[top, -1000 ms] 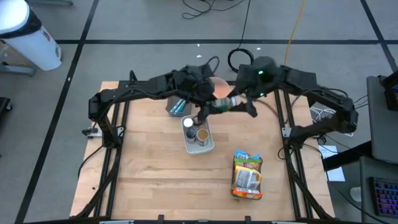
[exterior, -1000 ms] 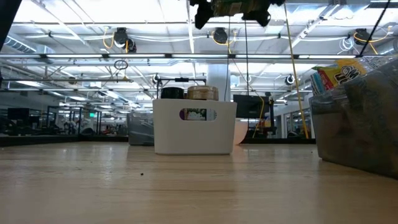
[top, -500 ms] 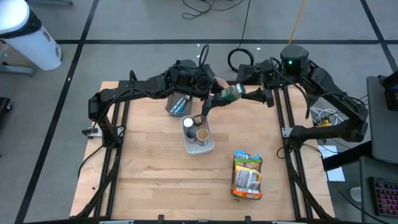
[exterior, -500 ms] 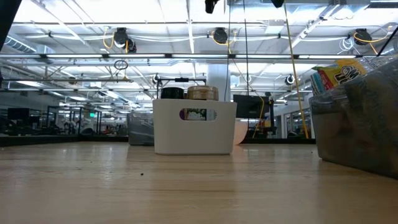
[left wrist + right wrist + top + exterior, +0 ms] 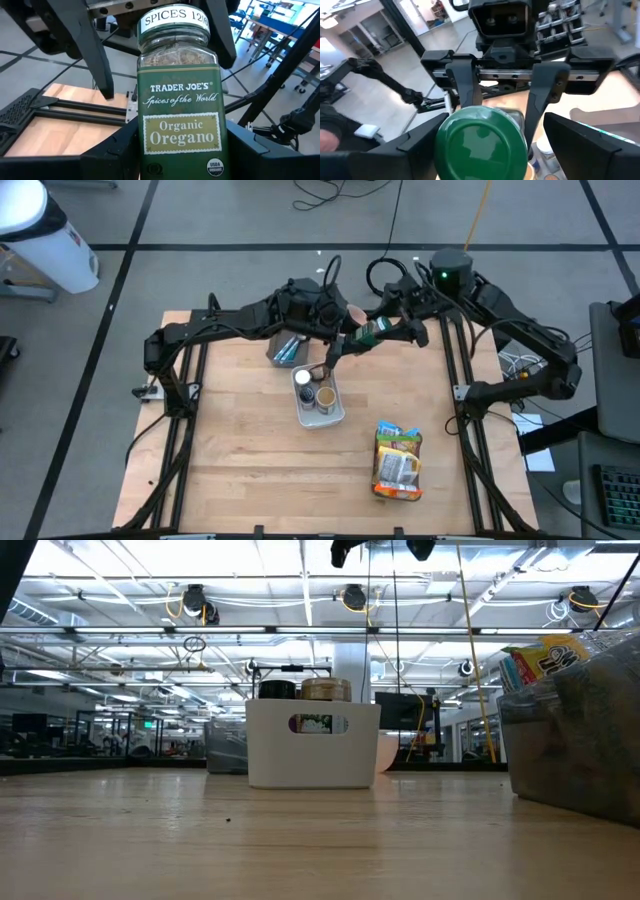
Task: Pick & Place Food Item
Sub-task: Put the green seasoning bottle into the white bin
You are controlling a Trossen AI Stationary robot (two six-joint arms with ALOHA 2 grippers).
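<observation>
From my low camera both arms are cut off above the white bin (image 5: 313, 745), only dark tips showing. The oregano jar (image 5: 179, 95) loses its base at my left wrist picture's edge, and it blocks the tabletop (image 5: 55, 125) behind (I see only a corner). The bin's contents (image 5: 318, 394) are too small overhead to name. The snack bag (image 5: 575, 720) beside the bin is blurred and cropped.

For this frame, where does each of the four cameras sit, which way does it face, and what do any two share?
High view: overhead, facing down on the table; both arms meet over the oregano jar.
Low view: table height, facing the white bin; only gripper parts at the top.
Left wrist view: looks past the left gripper clamping the jar.
Right wrist view: faces the jar's green cap between the open right gripper.
Shared: both wrist views show the jar.
</observation>
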